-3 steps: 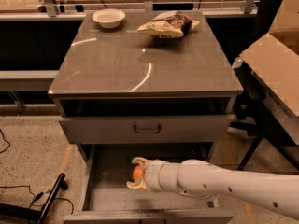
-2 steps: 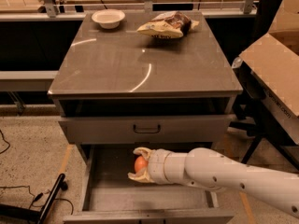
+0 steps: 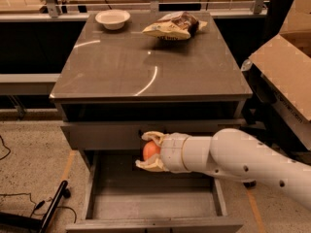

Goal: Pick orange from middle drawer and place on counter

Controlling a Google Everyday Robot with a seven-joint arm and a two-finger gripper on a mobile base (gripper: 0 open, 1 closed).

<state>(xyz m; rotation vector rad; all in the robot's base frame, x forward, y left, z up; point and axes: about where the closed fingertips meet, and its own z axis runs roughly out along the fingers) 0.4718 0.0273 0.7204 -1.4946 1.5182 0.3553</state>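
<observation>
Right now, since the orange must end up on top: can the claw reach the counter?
Probably yes. The claw, shut on the orange, hangs above the open drawer, seemingly forward of the counter; the bowl and bag sit far back.

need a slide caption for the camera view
Gripper shut on the orange, held above the open middle drawer, below the counter with a white bowl and snack bag.

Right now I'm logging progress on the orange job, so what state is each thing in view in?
tool: shut on the orange, above the open middle drawer.
orange: gripped, off the drawer floor.
middle drawer: pulled open.
drawer front above it: closed.
counter: no orange on it yet.
white bowl: upright, counter's far left.
snack bag: lying at the counter's far side.
</observation>
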